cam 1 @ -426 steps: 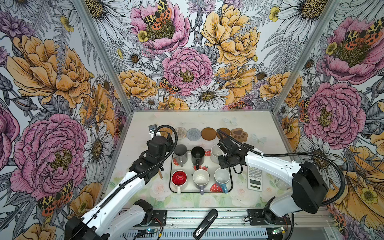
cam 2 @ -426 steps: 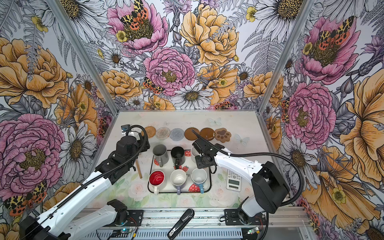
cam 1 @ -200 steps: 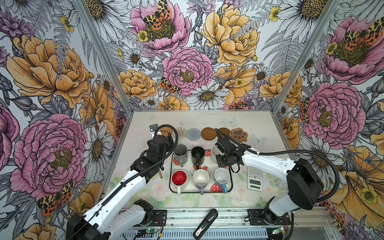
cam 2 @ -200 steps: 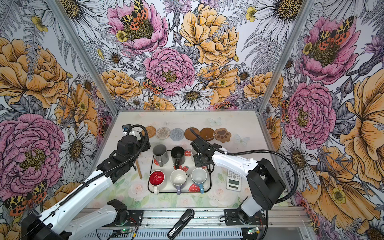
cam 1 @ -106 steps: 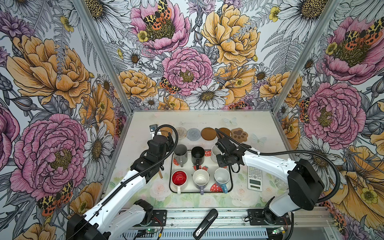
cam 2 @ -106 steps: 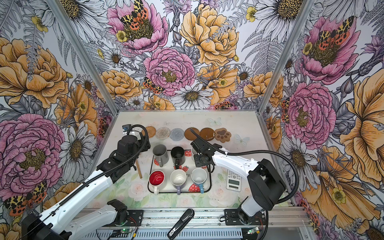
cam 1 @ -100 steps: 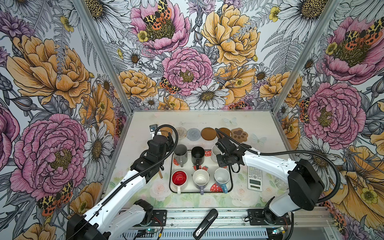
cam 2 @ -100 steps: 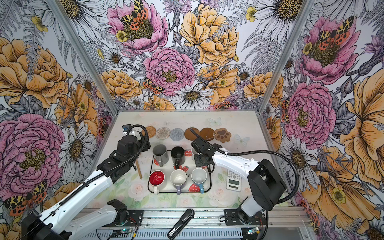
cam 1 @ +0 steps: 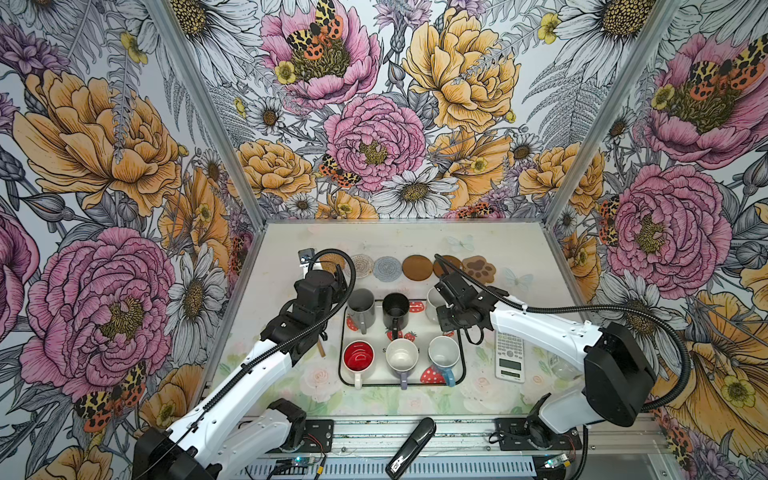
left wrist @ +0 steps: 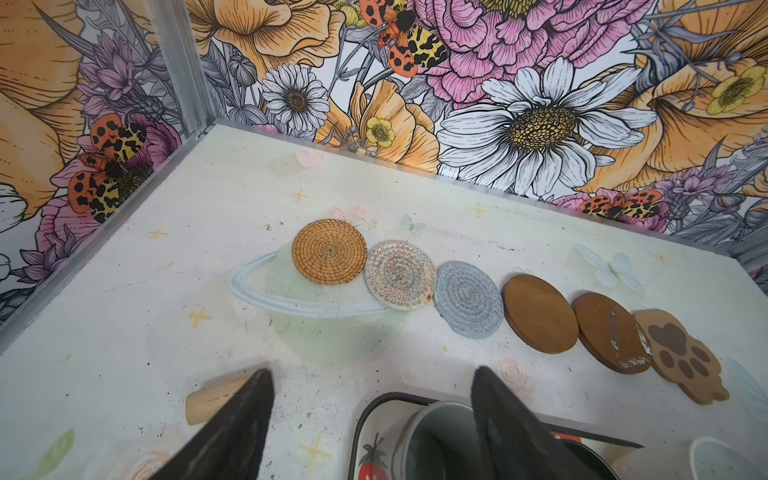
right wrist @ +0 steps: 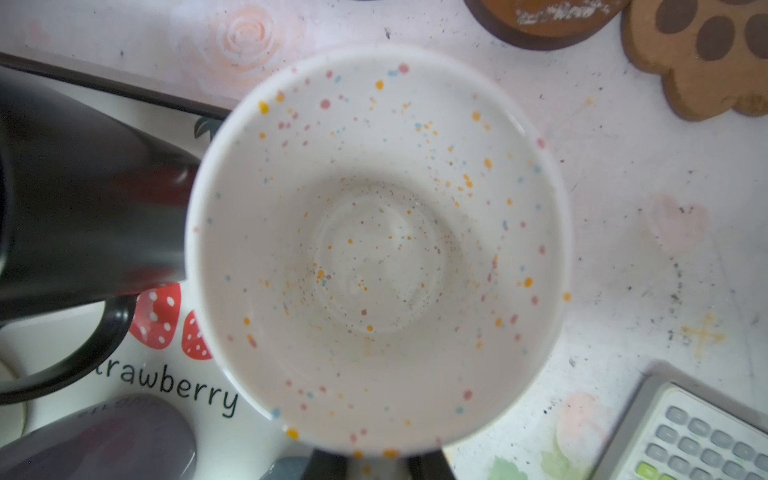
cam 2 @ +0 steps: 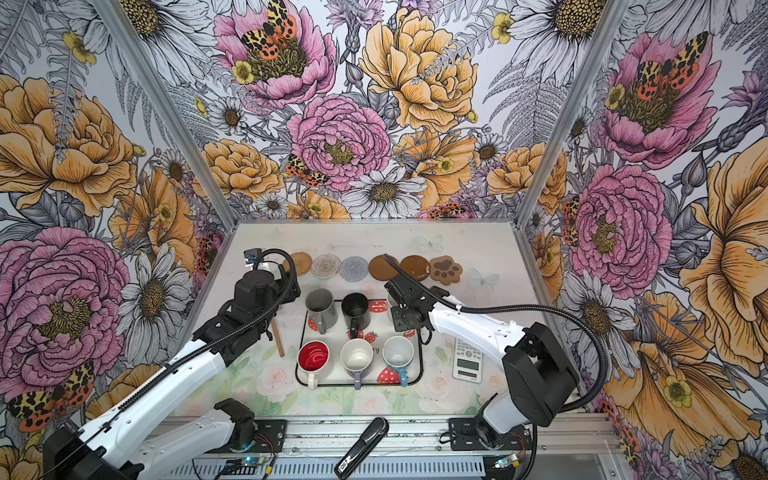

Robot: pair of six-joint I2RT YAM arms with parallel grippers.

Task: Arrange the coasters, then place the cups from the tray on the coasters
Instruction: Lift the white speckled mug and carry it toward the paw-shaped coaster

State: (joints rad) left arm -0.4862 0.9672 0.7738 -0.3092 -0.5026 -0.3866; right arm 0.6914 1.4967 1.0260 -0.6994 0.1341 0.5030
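Six coasters lie in a row at the back: tan rattan (left wrist: pixel 329 252), cream crochet (left wrist: pixel 400 274), grey-blue (left wrist: pixel 468 299), two brown discs (left wrist: pixel 539 313) (left wrist: pixel 609 332) and a paw (left wrist: pixel 681 361). The strawberry tray (cam 1: pixel 390 385) carries the grey cup (cam 1: pixel 360 305), black cup (cam 1: pixel 395 309), red-inside cup (cam 1: pixel 358 356), lavender cup (cam 1: pixel 401 359) and blue cup (cam 1: pixel 443 353). My right gripper (right wrist: pixel 376 467) is shut on the handle side of the speckled white cup (right wrist: pixel 374 249) at the tray's back right corner. My left gripper (left wrist: pixel 371 371) hangs open over the tray's back left corner, near the grey cup.
A white calculator (cam 1: pixel 510 353) lies right of the tray. A short wooden stick (left wrist: pixel 212 401) lies left of the tray under my left arm. A black stapler-like tool (cam 1: pixel 411 453) sits on the front rail. Walls close in the back and both sides.
The right arm's elbow shifted slightly while its gripper stayed on the speckled cup. The left arm has not moved.
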